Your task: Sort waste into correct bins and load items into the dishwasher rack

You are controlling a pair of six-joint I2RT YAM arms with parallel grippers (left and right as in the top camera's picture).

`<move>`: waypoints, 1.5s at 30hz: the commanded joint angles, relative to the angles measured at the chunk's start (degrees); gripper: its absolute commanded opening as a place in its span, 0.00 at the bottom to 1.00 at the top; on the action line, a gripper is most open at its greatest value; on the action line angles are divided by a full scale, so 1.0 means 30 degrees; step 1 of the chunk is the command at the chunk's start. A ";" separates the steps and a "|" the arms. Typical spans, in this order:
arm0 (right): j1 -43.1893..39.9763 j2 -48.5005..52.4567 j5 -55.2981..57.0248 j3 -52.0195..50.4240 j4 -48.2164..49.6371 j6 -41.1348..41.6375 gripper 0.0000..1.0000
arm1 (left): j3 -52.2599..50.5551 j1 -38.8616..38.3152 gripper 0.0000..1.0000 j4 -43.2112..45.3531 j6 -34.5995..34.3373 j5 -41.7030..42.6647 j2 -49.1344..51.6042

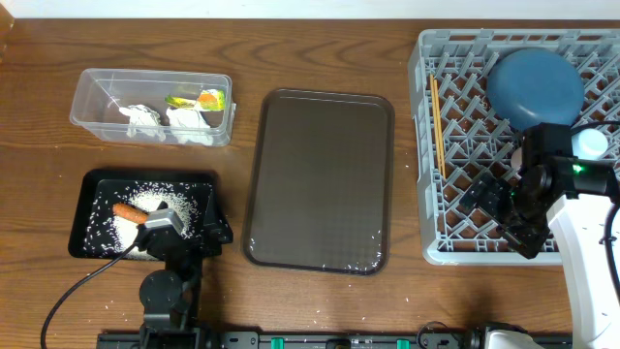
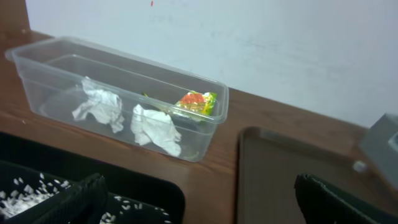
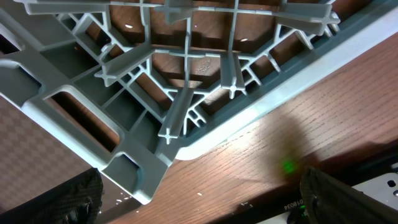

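Left hand (image 1: 172,229): at 7 o'clock in the overhead view, over the near right part of the black tray (image 1: 92,184). Fingers spread wide; nothing between them in the wrist view.

Black tray: shallow, rectangular, at 8 o'clock on the worktop (image 1: 39,145). White rice grains (image 1: 189,202) lie scattered across its floor and heaped near the hand. One small orange carrot (image 1: 128,210) lies on the heap.

Clear container (image 1: 92,92): rectangular, transparent, at 10 o'clock, directly beyond the black tray. Holds two crumpled white napkins (image 1: 143,118) side by side, and a green-yellow wrapper (image 1: 199,99) with an orange patch towards the right end.

Serving tray (image 1: 320,179): dark brown, at centre, with a few rice grains along its near edge.

Rack (image 1: 426,145): grey plastic grid with pegs, at 3 o'clock. Wooden chopsticks (image 1: 438,126) lie along its left side. A dark-blue round plate (image 1: 533,85) sits at the far right, with a light-blue cup (image 1: 591,143) just at its 5 o'clock.

Right hand (image 1: 504,218): at 4 o'clock, above the rack's near portion. Fingers fully parted; nothing gripped. Its wrist view shows the rack's corner and bare worktop.
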 commanded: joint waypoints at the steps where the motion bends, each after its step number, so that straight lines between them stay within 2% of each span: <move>1: -0.0073 -0.0168 0.0058 -0.0007 0.0007 0.0262 0.99 | -0.0627 0.0415 0.98 -0.0277 0.1763 -0.0401 -0.0160; 37: -0.0066 -0.0175 0.0058 -0.0007 0.0015 0.0255 0.99 | -0.0627 0.0576 0.98 -0.0270 0.1763 -0.0401 -0.0117; 45: -0.0058 -0.2681 0.0058 -0.0007 0.0007 0.0262 0.99 | -0.0627 0.0576 0.98 -0.0270 0.1763 -0.0401 -0.0117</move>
